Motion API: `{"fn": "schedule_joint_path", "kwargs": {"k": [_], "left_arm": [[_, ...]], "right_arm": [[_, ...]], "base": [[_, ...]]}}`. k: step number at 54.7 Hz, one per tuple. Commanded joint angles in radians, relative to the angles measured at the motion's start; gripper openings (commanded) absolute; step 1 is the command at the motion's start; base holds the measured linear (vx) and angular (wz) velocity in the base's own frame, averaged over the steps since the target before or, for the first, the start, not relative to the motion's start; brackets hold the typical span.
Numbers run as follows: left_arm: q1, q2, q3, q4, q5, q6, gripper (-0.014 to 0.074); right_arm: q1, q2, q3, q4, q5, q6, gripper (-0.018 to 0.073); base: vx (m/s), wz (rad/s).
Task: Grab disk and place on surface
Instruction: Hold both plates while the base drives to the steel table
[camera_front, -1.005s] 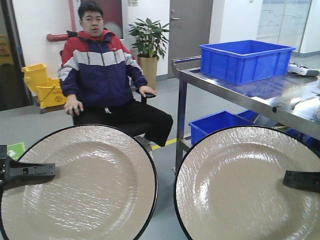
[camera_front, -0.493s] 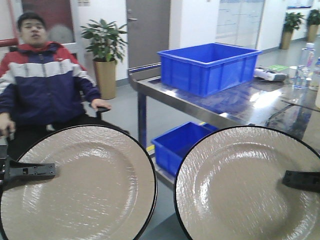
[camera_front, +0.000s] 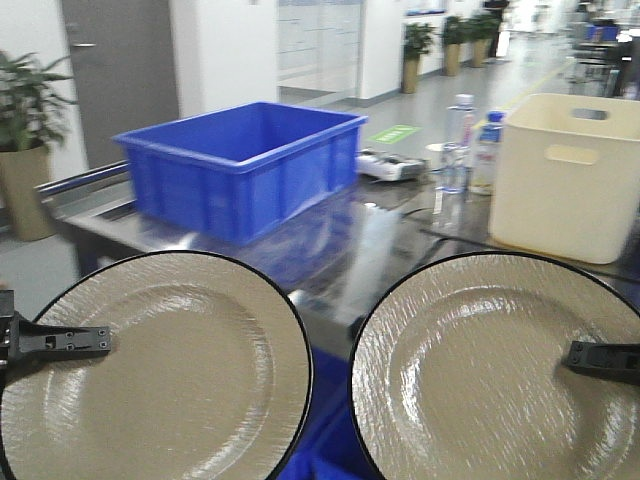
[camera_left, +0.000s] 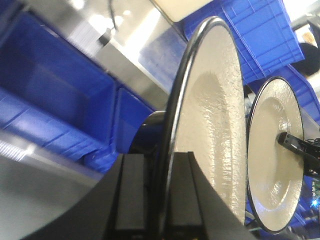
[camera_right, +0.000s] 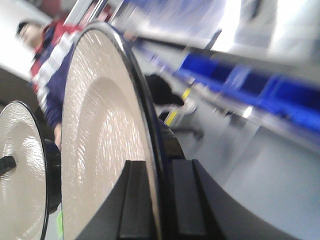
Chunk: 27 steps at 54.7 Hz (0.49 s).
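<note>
Plainly, each plate is held upright by its rim, off the tabletop (camera_front: 390, 228): the left plate (camera_front: 180, 380) is clamped in the left gripper (camera_left: 157, 167), the right plate (camera_front: 470, 385) in the right gripper (camera_right: 159, 172). Both are judged stiff, glossy, heavy and breakable, and best gripped at the rim.

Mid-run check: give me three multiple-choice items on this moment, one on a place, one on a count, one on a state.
1. In the front view, the cream bin stands where relative to the blue crate?
A. to its right
B. inside it
C. to its left

2. How many disks are held up?
A. one
B. two
C. three

3. The left gripper is:
A. open and empty
B. shut on the left disk
C. out of view

Answers:
1 A, the bin sits at the picture's right.
2 B, the left disk plus the right disk in the right gripper.
3 B, the left wrist view shows it clamping the rim.
</note>
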Motion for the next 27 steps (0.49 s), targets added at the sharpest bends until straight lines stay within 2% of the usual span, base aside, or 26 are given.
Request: {"fn": "schedule_joint_path", "kwargs": {"k": [1, 27], "left_arm": [[-0.001, -0.038, -0.033, -0.144, 0.066, -0.013, -0.0007], [-0.001, -0.038, -0.033, -0.144, 0.066, -0.013, -0.0007]], "right_arm": [[-0.005, -0.024, -0.030, 0.125, -0.005, -0.001, -0.0009], [-0.005, -0.024, -0.030, 0.125, -0.006, -0.001, -0.0009]], "base": [[0.46, -0.60], [0.42, -0.58]]}}
